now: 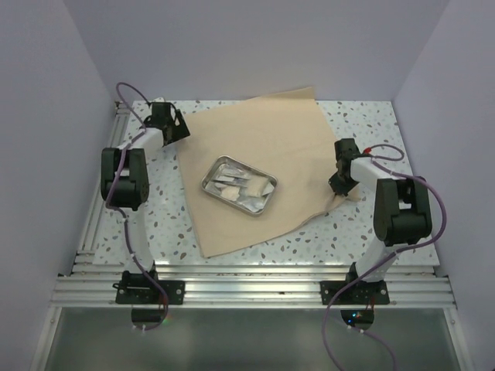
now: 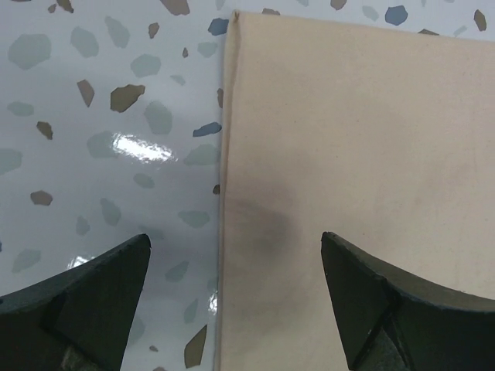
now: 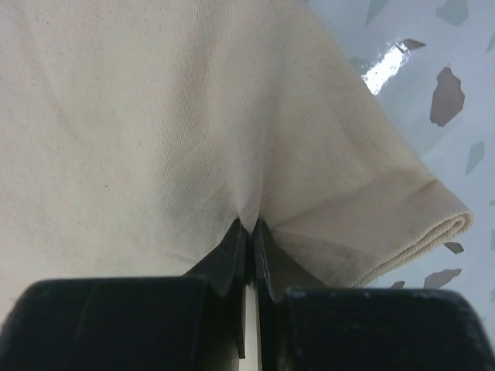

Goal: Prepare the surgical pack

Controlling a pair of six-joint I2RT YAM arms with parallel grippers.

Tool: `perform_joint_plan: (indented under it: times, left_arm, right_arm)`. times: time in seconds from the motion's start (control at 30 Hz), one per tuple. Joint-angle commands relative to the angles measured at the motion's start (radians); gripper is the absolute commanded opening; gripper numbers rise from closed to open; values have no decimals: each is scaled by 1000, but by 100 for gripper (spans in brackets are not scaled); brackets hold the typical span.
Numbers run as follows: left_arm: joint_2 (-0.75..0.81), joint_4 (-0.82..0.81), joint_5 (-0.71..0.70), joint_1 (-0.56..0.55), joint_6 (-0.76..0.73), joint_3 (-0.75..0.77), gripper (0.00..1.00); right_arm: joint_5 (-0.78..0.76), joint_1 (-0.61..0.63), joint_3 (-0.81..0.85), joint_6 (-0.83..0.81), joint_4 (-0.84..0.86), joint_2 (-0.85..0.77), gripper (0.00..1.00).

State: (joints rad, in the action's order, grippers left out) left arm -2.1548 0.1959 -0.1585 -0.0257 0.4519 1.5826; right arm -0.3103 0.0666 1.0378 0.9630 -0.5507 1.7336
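One large tan cloth wrap spread on speckled table, one small steel tray of white and silvery packets and cream pads at its centre, right gripper pinched tight on cloth's right corner, left gripper wide open above left edge

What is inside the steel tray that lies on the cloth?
White and silvery packets and cream pads show in the steel tray on the tan cloth, overlapping. Their number is unclear; anything under them is covered.

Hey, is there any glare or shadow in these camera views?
Left wrist view: a white glare patch on the tabletop and a soft shadow on the cloth wrap. Right wrist view: another glare streak on the tabletop, top right. Top view: evenly lit.
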Motion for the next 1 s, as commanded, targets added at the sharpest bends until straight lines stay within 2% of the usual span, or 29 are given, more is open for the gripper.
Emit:
perform_joint_plan:
  times: [0.0,0.23,0.33,0.37,0.43,0.47,0.5,0.53,0.57,0.8,0.9,0.97]
  left_arm:
    - [-56,19,31,6,-18,103,95]
    - [-181,62,24,-2,-10,223,77]
    - [-218,73,10,-8,-10,264,63]
    - [-226,76,5,-13,-12,273,53]
    - [-246,83,-13,-28,-16,297,42]
    - [-244,88,-21,-32,-18,295,29]
    - [-231,85,-38,-31,-12,272,21]
    - [-212,76,-50,-31,-6,245,7]
    - [-186,44,-71,-29,7,208,0]
    - [149,-131,-228,26,109,-261,0]
    - [234,-182,-262,55,132,-395,0]
    - [254,-208,-276,56,145,-432,0]
  right_arm:
    - [-59,-13,16,-49,12,69,0]
    - [-79,-13,27,-63,23,61,0]
    - [-90,-13,24,-72,31,43,0]
    - [-90,-13,21,-76,34,40,0]
    - [-92,-13,18,-78,40,31,0]
    - [-90,-14,18,-86,41,30,0]
    - [-81,-13,19,-89,41,32,0]
    - [-79,-14,27,-90,32,41,0]
    - [-79,-13,31,-99,28,46,0]
    - [-131,-13,105,-133,-26,101,0]
    - [-136,-14,165,-161,-40,145,0]
    - [-138,-16,223,-179,-51,175,0]
